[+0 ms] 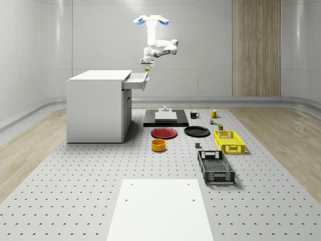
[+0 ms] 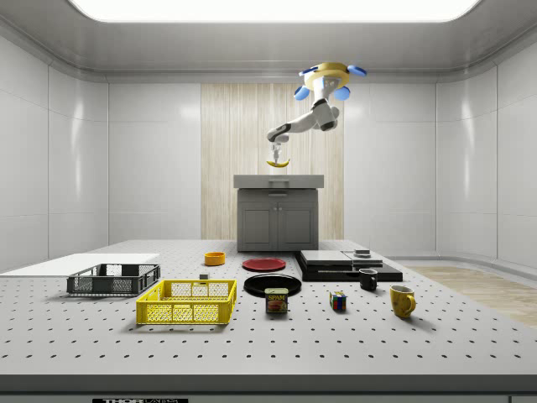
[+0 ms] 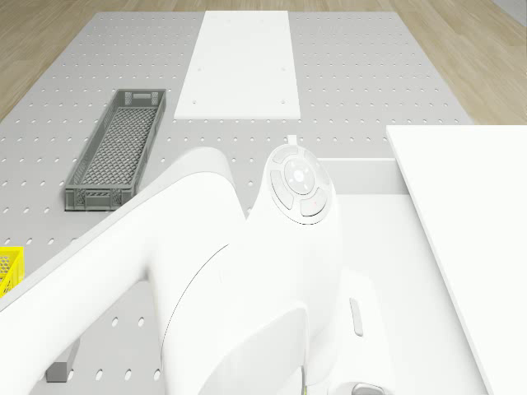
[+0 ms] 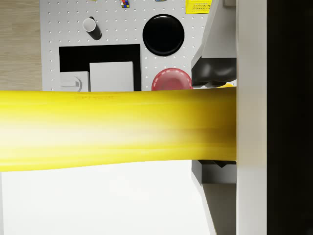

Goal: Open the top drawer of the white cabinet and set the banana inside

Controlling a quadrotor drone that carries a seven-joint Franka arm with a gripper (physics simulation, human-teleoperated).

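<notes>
The white cabinet [image 1: 98,105] [image 2: 278,214] has its top drawer [image 1: 135,80] pulled out toward the whole-scene view's right. My drone [image 1: 150,20] [image 2: 330,74] hovers high above the floor, just beyond the drawer's open end. Its arm bends down toward the drawer. The gripper [image 1: 146,62] [image 2: 276,154] is shut on the yellow banana [image 1: 146,68] [image 2: 278,163] [image 4: 117,129], which hangs a little above the drawer's front edge. In the wrist view the banana lies across the picture, with the drawer's white inside [image 4: 98,200] under it. The drone view looks over the arm [image 3: 247,271] to the drawer [image 3: 387,222] and the cabinet top [image 3: 469,247].
On the perforated floor right of the cabinet stand a black platform with a white block [image 1: 165,116], a red plate [image 1: 164,132], a black plate [image 1: 196,131], an orange bowl [image 1: 159,145], a yellow crate [image 1: 228,141], a dark crate [image 1: 215,167], mugs [image 1: 213,113] and a white panel [image 1: 158,208].
</notes>
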